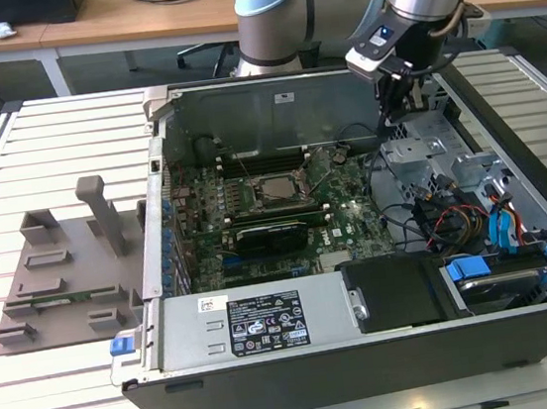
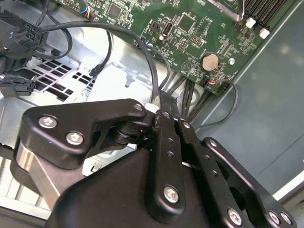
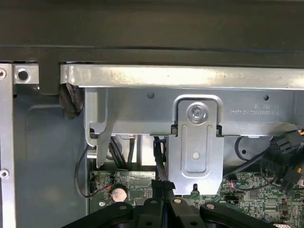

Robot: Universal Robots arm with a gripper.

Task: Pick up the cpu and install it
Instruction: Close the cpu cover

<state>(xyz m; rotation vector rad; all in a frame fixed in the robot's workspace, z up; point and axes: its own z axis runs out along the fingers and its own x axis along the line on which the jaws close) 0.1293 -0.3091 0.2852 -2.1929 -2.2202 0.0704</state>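
The cpu (image 1: pixel 277 192) is a pale grey square lying flat inside the dark socket frame (image 1: pixel 253 199) on the green motherboard (image 1: pixel 356 224), in the open computer case (image 1: pixel 273 115). My gripper (image 1: pixel 389 115) hangs over the board's back corner at the exterior view's right, well away from the socket. In both wrist views the black fingers (image 2: pixel 164 142) are pressed together, and I see nothing between them. The gripper (image 2: pixel 159 102) points at cables beside the board's edge, and the same gripper (image 3: pixel 163 179) faces the case's metal wall.
A round coin cell (image 2: pixel 210 61) sits on the board near the gripper. Black cables (image 2: pixel 154 71) loop close by. A metal bracket (image 3: pixel 195 137) is screwed to the case wall. A black graphics card (image 1: pixel 272 235) lies below the socket. A grey parts fixture (image 1: pixel 63 275) stands on the slatted table (image 1: pixel 45 133).
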